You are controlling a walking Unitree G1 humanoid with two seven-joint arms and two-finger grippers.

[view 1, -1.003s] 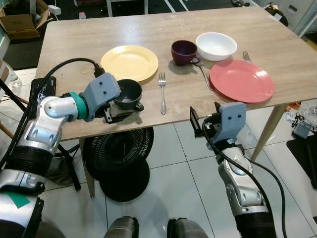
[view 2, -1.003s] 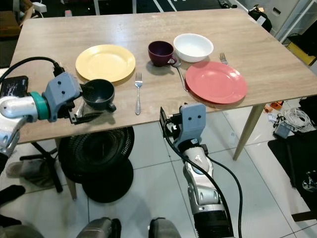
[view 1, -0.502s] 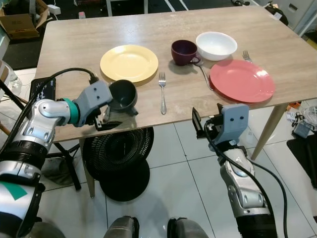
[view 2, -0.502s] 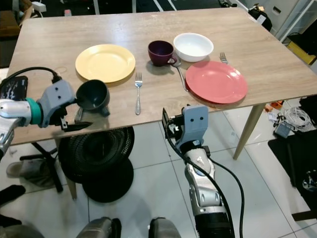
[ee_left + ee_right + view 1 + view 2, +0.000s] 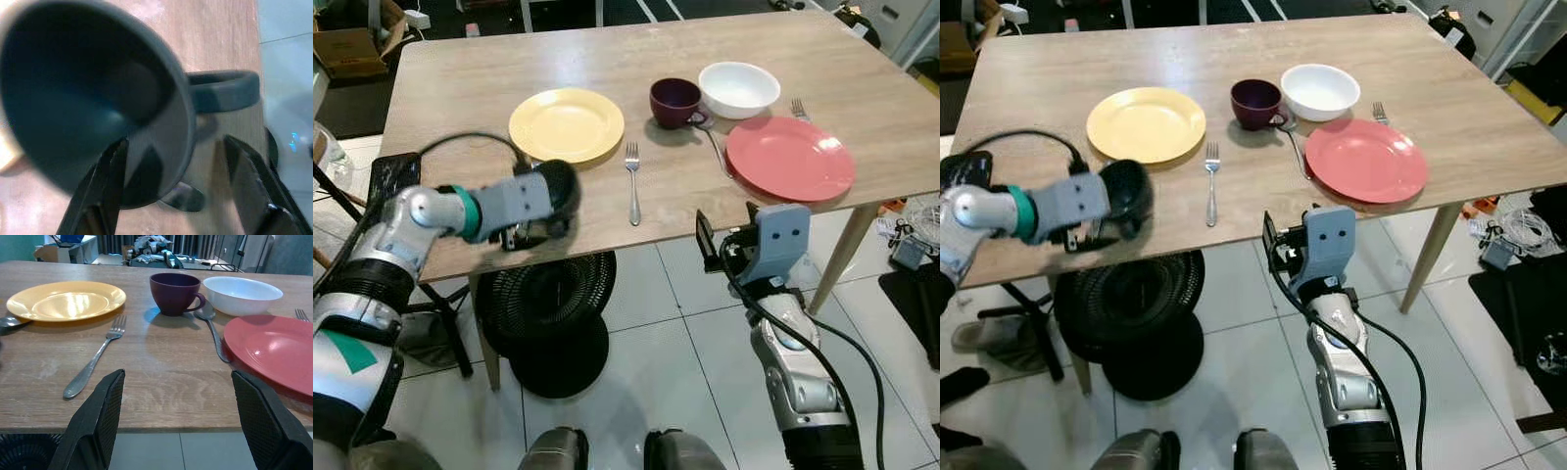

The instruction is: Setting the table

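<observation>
A wooden table (image 5: 460,78) is seen from above, and everything else is placed relative to it. The left arm is bent at the elbow and reaches across the table's near edge toward the near left corner, forearm roughly level. The right arm is raised below the near edge, its wrist turned toward the tabletop. On the table's right side, close to the near edge, a red plate (image 5: 790,159) is laid; on its left half a yellow plate (image 5: 566,124) is laid. A white bowl (image 5: 739,89) is set behind the red plate, with a purple cup (image 5: 674,103) just beside it toward the table's middle. A dark cup (image 5: 93,103) is at the table's near left edge with the left gripper (image 5: 171,191) open at it, one finger inside the rim and the other outside the wall below the handle. The right gripper (image 5: 178,416) is held with its fingers spread apart and nothing between them, just below the near edge. A fork (image 5: 633,180) is laid between the plates, and a spoon (image 5: 213,328) is laid beside the red plate.
</observation>
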